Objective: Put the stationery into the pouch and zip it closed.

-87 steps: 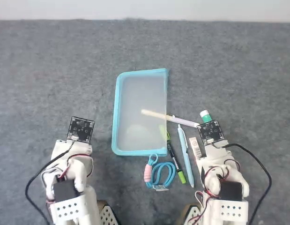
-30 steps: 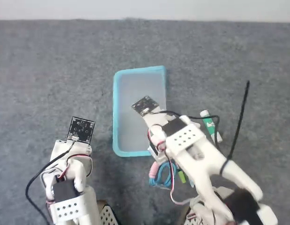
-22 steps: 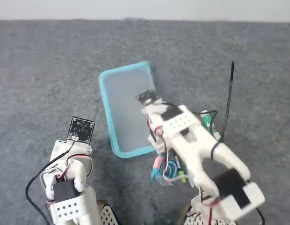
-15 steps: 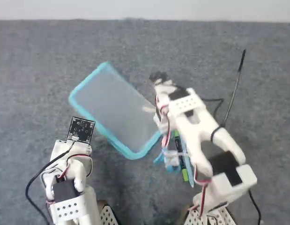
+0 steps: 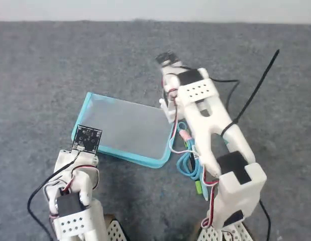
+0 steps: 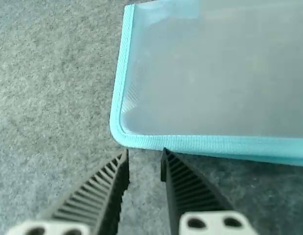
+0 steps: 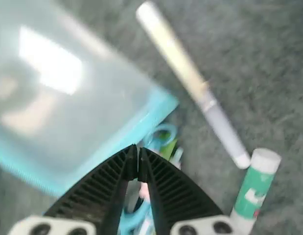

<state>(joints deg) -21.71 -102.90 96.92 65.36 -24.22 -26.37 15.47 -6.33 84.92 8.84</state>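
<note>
**Right gripper (image 7: 137, 159) at the pouch (image 5: 125, 128) rim; loading apparently not begun.**
The pouch lies slantwise between the arms, seemingly empty. The pen (image 7: 190, 83) and glue stick (image 7: 251, 188) lie outside it. The right fingers are together, but whether they pinch the rim is unclear. The left gripper (image 6: 144, 164), slightly apart, sits just off the pouch's corner. Next, the mouth likely needs holding open. From above, the right arm hides most of the stationery.

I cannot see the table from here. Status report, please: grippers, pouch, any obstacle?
Left gripper open, at pouch corner. Right gripper shut, at pouch edge. Pen and glue stick lie outside pouch. No obstacle seen.
</note>
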